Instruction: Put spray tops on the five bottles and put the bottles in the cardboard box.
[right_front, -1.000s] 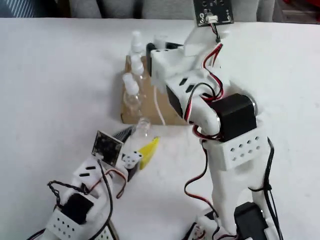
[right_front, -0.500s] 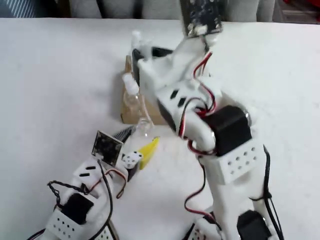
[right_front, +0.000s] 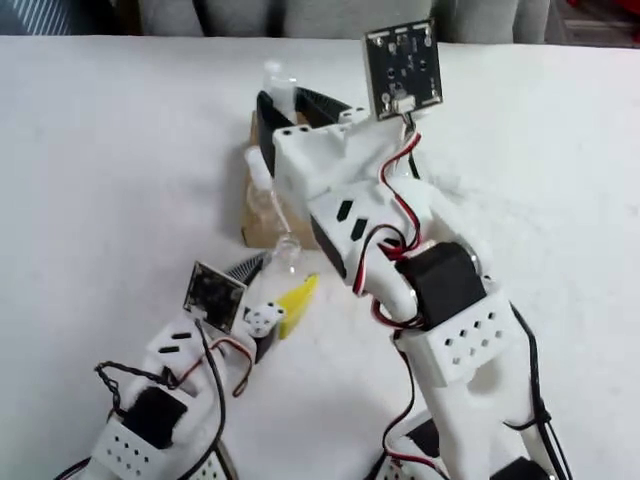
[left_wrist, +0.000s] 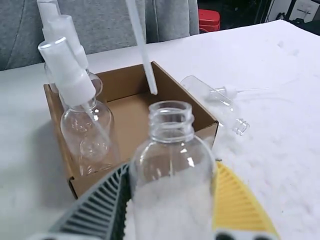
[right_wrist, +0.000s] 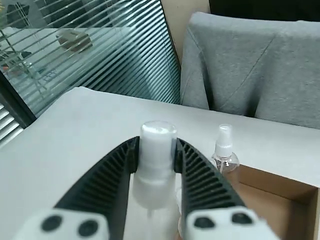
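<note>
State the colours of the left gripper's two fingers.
Left gripper: one finger grey, one yellow; best in the left wrist view.

Two white plastic arms share black motors (right_front: 445, 283) and looping red-and-black cables (right_front: 385, 232). The right arm (right_front: 350, 190) bears a dark circuit board (right_front: 403, 66) and a hole-dotted bracket (right_front: 465, 340). The right pincer (right_wrist: 156, 145) has black ribbed fingers (right_wrist: 107, 175). The left pincer (left_wrist: 170, 175) has a grey ribbed finger (left_wrist: 100, 210) and a yellow finger (left_wrist: 235, 205).
</note>
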